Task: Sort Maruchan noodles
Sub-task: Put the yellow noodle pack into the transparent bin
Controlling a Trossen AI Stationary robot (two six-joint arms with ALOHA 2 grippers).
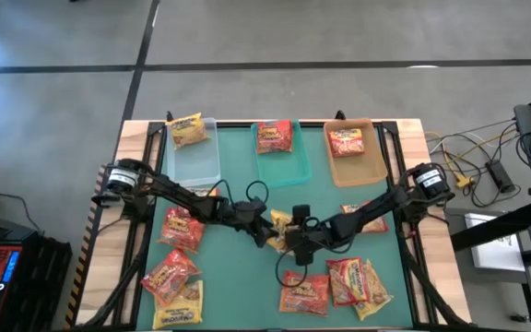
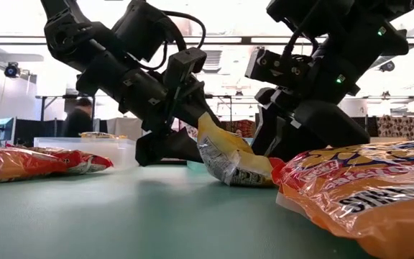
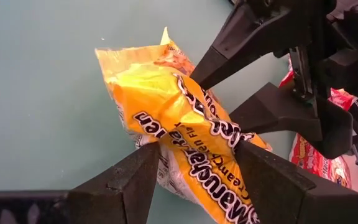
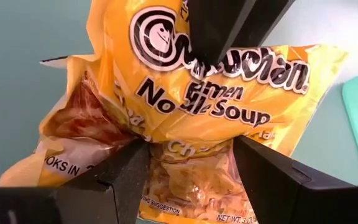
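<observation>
A yellow Maruchan packet (image 1: 280,221) sits at the table's middle, between both grippers. In the low view the packet (image 2: 228,155) stands tilted with its lower end on the teal mat. My left gripper (image 3: 197,155) comes from the table's left and my right gripper (image 4: 191,152) from the right; the right is shut on this packet, the left still part open around it. The far trays each hold one packet: yellow (image 1: 187,129) in the clear tray, red (image 1: 273,136) in the teal tray and orange-red (image 1: 346,140) in the tan tray. My left gripper has the yellow packet's one end (image 3: 185,158) between its two part-open fingers, which lie across the packet, slanting down from the table's left. My right gripper pinches the packet's lower middle (image 4: 188,155) between its two fingers, slanting down from the table's right. The packet is crumpled and tilted, its bottom edge (image 2: 239,180) on the mat.
Loose packets lie near the left edge (image 1: 181,226) (image 1: 169,274) (image 1: 179,315) and near the right (image 1: 302,290) (image 1: 359,281) (image 1: 367,210). The clear tray (image 1: 201,166), teal tray (image 1: 289,168) and tan tray (image 1: 362,168) line the far edge. A large orange packet (image 2: 365,187) lies close to the low camera.
</observation>
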